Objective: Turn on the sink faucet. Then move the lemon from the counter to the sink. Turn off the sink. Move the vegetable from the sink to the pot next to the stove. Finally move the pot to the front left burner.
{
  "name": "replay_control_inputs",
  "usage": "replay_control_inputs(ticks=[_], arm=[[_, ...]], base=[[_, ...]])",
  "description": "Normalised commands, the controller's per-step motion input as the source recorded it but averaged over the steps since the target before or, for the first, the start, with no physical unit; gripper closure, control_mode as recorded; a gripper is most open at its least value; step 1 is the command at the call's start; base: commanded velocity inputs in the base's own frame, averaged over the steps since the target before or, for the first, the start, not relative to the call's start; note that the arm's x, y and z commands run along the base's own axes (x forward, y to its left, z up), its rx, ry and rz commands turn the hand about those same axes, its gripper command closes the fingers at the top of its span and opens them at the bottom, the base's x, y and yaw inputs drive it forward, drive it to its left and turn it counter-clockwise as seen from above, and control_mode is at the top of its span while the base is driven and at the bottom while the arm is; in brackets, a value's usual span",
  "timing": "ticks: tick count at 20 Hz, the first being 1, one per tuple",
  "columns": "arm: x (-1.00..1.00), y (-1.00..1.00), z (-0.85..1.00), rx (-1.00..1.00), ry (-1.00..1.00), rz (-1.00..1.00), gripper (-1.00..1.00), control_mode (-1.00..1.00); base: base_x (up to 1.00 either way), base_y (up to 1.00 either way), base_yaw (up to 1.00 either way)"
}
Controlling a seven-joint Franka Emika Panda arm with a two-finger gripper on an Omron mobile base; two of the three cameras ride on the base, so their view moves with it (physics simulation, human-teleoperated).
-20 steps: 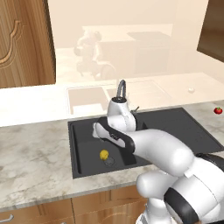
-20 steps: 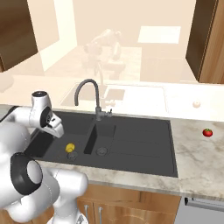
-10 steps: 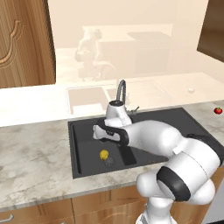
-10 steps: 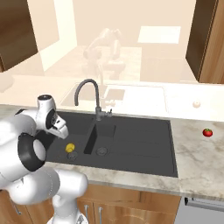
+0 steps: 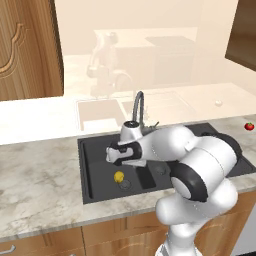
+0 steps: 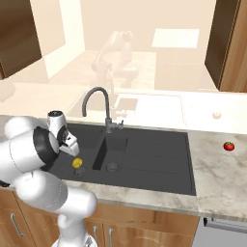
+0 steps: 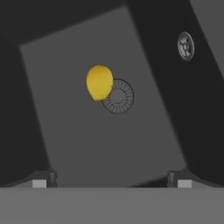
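The yellow lemon (image 5: 119, 176) (image 6: 76, 163) (image 7: 99, 82) lies on the floor of the black sink's (image 5: 95, 170) (image 6: 154, 159) left basin, touching the edge of a round drain (image 7: 118, 96). My gripper (image 5: 111, 155) (image 6: 72, 146) (image 7: 111, 180) hangs above that basin, open, with nothing between its wide-set fingertips (image 7: 41, 179). The lemon is below and ahead of them, apart from both. Behind the divider stands the dark gooseneck faucet (image 5: 137, 102) (image 6: 99, 96); I see no water stream. The pot and stove are out of view.
A small red tomato (image 5: 249, 126) (image 6: 228, 145) sits on the marbled counter (image 5: 40, 185) (image 6: 217, 178) to the right of the sink. The second drain (image 7: 185, 45) lies in the other basin. My own arm bulks over the sink's right half.
The arm's elbow and upper links have swung up and toward the sink. The hand has stayed almost in place over the left basin. The lemon has not moved.
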Motion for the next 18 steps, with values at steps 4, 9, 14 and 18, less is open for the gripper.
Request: replay_control_inputs(ticks=[4,9,14,18], arm=[[0.33,0.00,-0.34,-0.01,0.02,0.00,-1.00,-1.00],[0.37,0.00,-0.30,-0.01,0.02,0.00,-1.00,-1.00],[0.38,0.00,-0.30,-0.03,0.04,0.00,-1.00,-1.00],[0.40,0.00,-0.30,-0.04,0.04,0.00,-1.00,-1.00]], base=[[0.00,0.00,0.00],[0.00,0.00,0.00],[0.00,0.00,0.00],[0.00,0.00,0.00]])
